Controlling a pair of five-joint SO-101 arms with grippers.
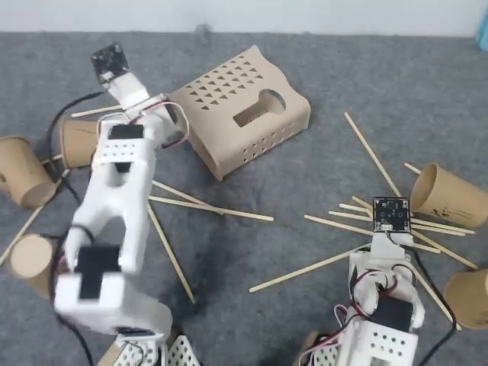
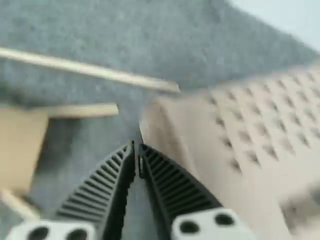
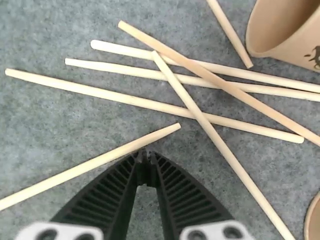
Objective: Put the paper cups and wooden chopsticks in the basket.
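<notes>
No legible text or numbers; small dark printed mark on paper cup (image 3: 287, 30), unreadable.

Grey felt mat (image 1: 343, 69) and pale wall (image 1: 305, 15) suggest lab

Left arm (image 1: 114, 191) half hides one paper cup (image 1: 76, 143) (basket (image 2: 250, 130) blurred)

Bright, even light, with faint soft shadows beneath the chopsticks (image 3: 150, 103)
</notes>
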